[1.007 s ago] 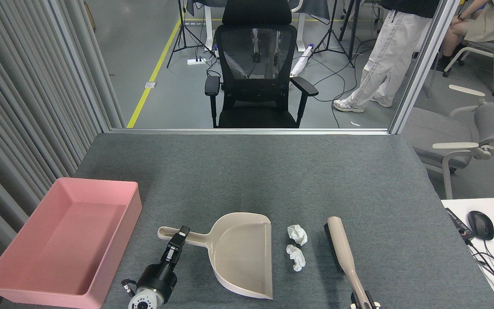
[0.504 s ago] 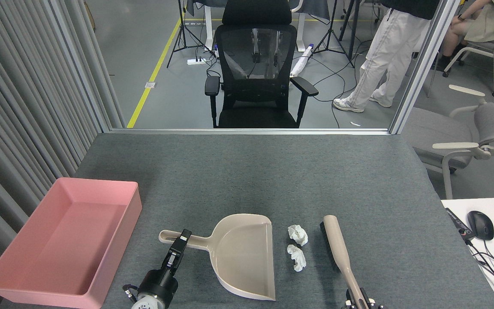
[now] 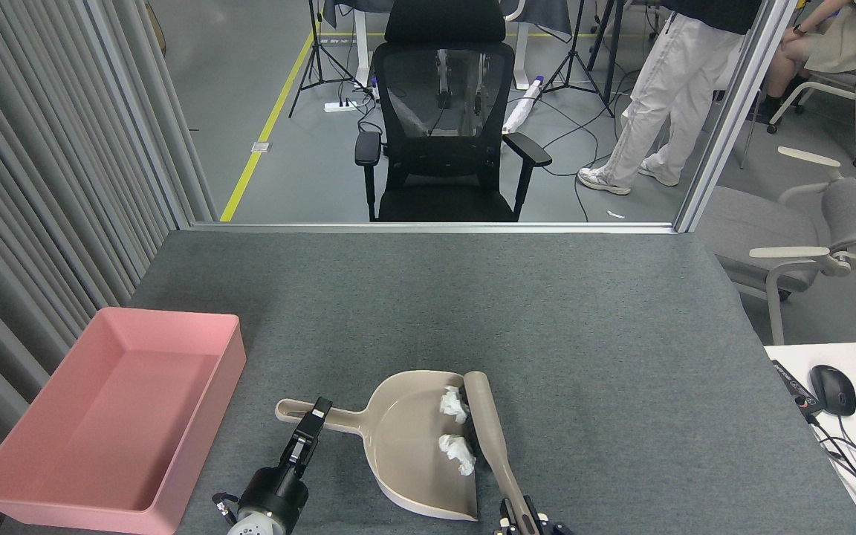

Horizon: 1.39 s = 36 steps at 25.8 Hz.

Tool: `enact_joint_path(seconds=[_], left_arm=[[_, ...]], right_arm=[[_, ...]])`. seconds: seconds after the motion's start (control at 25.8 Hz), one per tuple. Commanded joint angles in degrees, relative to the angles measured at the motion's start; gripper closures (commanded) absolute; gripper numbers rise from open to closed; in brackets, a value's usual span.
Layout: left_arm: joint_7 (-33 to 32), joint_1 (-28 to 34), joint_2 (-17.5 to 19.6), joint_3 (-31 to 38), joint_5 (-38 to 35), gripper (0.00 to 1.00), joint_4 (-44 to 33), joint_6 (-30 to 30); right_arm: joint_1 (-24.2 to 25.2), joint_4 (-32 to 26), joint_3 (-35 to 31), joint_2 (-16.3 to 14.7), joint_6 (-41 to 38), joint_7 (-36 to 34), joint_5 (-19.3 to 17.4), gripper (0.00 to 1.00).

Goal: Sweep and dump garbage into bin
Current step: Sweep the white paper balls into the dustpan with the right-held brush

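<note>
Now left hand (image 3: pixel 314 414) pinches dustpan (image 3: pixel 409 438) on grey felt table (image 3: pixel 472 297); right hand holds brush.

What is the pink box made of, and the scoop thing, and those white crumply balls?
The pink bin looks like smooth moulded plastic: even colour, rounded corners, a soft sheen. The beige dustpan seems to be plastic too, matte and thin-walled, with one-piece shaping. The two white wads look like tissue paper: crumpled, soft, irregular folds. The table looks covered in grey felt-like fabric.
</note>
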Motion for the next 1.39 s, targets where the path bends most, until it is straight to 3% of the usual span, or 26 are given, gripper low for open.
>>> enact_joint_path(seconds=[0.0, 0.27, 0.54, 0.85, 1.12, 1.36], left_arm=[[0.0, 0.0, 0.0, 0.0, 0.1, 0.86, -0.2, 0.0], [0.0, 0.0, 0.0, 0.2, 0.3, 0.86, -0.1, 0.2], [-0.7, 0.0, 0.0, 0.6, 2.7, 0.87, -0.6, 1.0], [-3.2, -0.2, -0.1, 0.0, 8.3, 0.90, -4.4, 4.6], [-3.7, -0.4, -0.1, 0.5, 8.4, 0.90, -8.6, 7.7], [-4.5, -0.9, 0.0, 0.6, 10.1, 0.90, -13.7, 14.1]], right_arm=[[-1.2, -0.6, 4.8, 3.1, 0.8, -1.7, -0.2, 1.00], [0.7, -6.0, 4.4, 0.9, 2.5, -3.6, -0.8, 1.00], [5.0, -6.3, -7.5, -1.5, -1.1, -3.6, -1.3, 1.00], [6.0, -4.6, -21.6, -1.7, -10.3, -3.9, -1.3, 1.00], [7.1, -4.4, -22.0, -2.0, -11.0, -3.8, -1.1, 1.00], [7.2, -4.4, -22.0, -2.0, -10.9, -3.9, -0.9, 1.00]])
